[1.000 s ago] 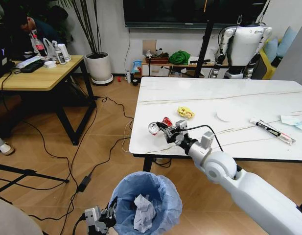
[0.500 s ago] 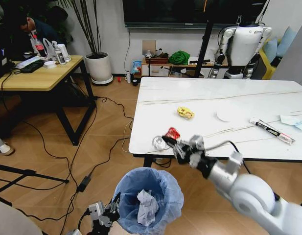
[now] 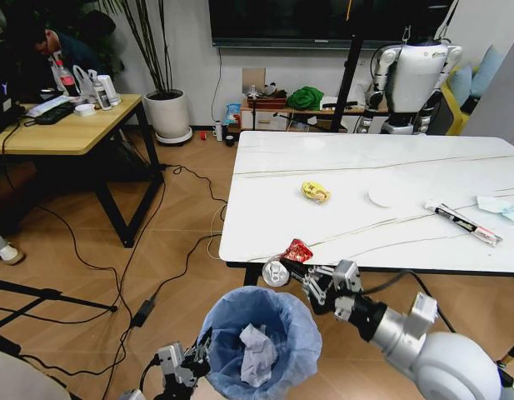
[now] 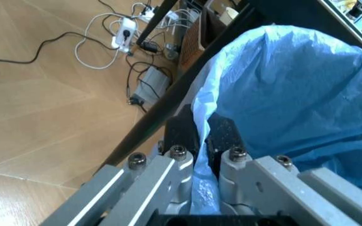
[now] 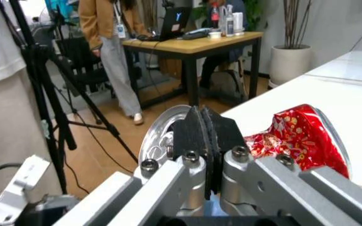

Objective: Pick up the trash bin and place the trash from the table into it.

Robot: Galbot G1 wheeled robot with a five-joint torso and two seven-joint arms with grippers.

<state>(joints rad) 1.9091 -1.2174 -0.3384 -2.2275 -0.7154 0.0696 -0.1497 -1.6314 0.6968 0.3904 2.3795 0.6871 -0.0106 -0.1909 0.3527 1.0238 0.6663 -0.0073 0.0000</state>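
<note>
Trash bin (image 3: 258, 343) hangs below the counter's (image 3: 381, 167) near edge, the left tool (image 3: 192, 364) clenched on its blue bag rim. The right tool (image 3: 300, 276) is clamped on the crushed can (image 3: 286, 260), holding it just off the near edge above the bin. Crumpled white paper (image 3: 257, 355) lies inside. Yellow wrapper (image 3: 316, 192), white disc (image 3: 384, 196) and long wrapper (image 3: 462, 222) lie on the counter.
</note>
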